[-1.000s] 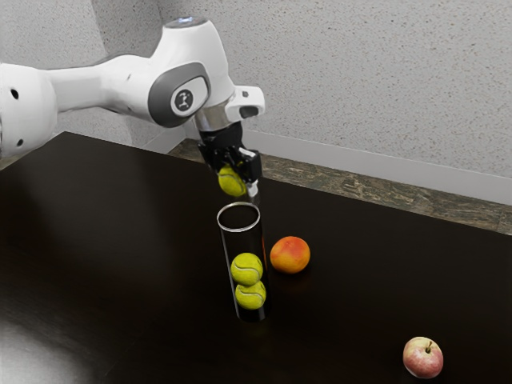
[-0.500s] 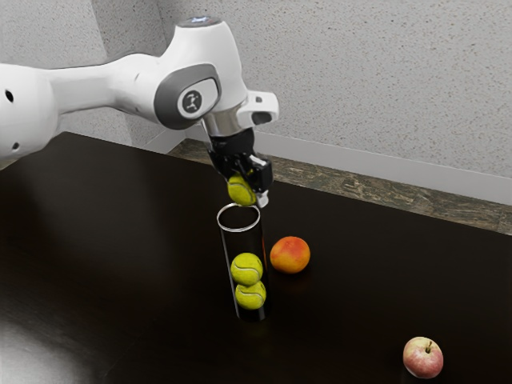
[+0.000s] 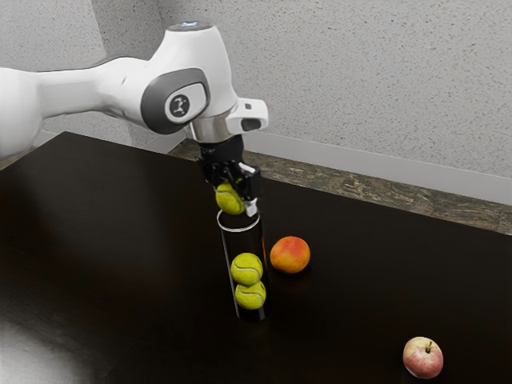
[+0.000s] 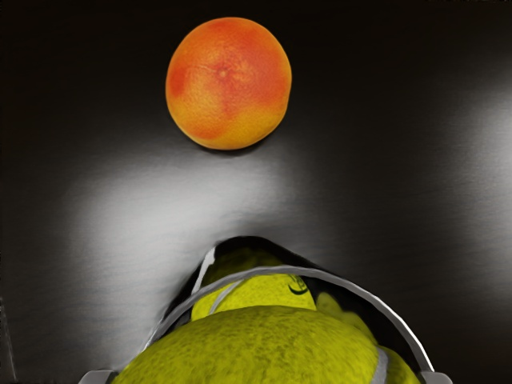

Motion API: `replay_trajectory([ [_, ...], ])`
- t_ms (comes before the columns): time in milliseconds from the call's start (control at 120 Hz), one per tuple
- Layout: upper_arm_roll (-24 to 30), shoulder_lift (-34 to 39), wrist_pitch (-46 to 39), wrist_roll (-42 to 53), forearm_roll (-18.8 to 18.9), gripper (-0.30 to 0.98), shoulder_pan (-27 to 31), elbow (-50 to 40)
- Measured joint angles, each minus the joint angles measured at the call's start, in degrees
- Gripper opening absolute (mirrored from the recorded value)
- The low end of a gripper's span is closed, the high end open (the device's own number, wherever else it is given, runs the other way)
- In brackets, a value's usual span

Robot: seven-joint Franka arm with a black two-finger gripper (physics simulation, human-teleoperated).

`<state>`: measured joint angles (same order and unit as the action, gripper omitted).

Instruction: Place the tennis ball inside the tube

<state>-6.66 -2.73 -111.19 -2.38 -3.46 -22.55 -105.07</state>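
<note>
My gripper (image 3: pixel 238 198) is over the mouth of the clear tube, shut on a yellow-green tennis ball (image 3: pixel 230 199). The transparent tube (image 3: pixel 239 230) stands upright on the table, its pale rim just below the held ball. Two more tennis balls (image 3: pixel 247 270) are stacked low inside it. In the wrist view, the held ball (image 4: pixel 256 348) bulges large at the lower edge between the fingertips of my gripper (image 4: pixel 268 379). Behind it curve the tube's rim (image 4: pixel 328 278) and a ball inside the tube (image 4: pixel 268 291).
An orange-red grapefruit (image 3: pixel 290 254) rests on the dark table (image 3: pixel 120 256) close beside the tube; the wrist view shows the same grapefruit (image 4: pixel 229 84). Toward the exterior view's lower right lies a pink apple (image 3: pixel 422 357).
My hand has come lower with the ball, after swinging toward the exterior view's right and partly back. The ball is now closer to the rim. Tube and fruit have stayed put.
</note>
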Motion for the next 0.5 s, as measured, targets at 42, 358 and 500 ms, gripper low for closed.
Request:
replay_trajectory([
  [42, -0.02, -0.10, -0.01, -0.06, -0.05, 0.41, 0.13, 0.01],
  [358, -0.73, 2.12, 3.95, -0.21, -0.18, 0.61, -1.03, 3.84],
  [500, -4.65, 2.21, 14.23, -0.12, 2.59, 0.64, -4.01, 17.81],
])
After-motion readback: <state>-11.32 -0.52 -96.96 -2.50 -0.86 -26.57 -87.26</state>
